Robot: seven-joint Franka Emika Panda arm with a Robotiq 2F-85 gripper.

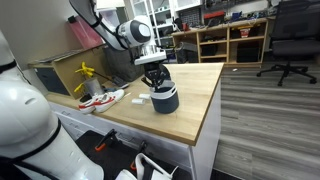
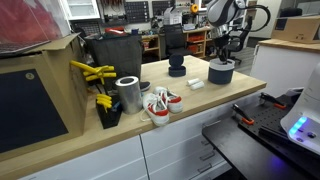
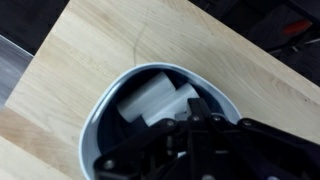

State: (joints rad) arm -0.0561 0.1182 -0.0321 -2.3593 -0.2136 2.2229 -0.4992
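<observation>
One dark bowl [image 1: 166, 101] with a white rim, upright on the wooden table [image 1: 200, 85], close to the table's front edge and corner in both exterior views. Inside it, white chunks [image 3: 155, 98], blocky, piled touching each other, clear in the wrist view. Right over the bowl, tips down at its rim: gripper [image 1: 157, 88], fingers closed tight together; cannot tell whether anything is pinched between them, dark blur there in the wrist view. Just beside the bowl, flat on the wood: two small white blocks [image 2: 195, 85]. Further along the table, white-and-red shoes [image 2: 160, 105], lying as a pair. Next to those, metal can [image 2: 128, 93], upright. Behind the can, yellow tool [image 2: 93, 72] against a black box [image 2: 112, 50]. Well apart from the bowl, all of that.
</observation>
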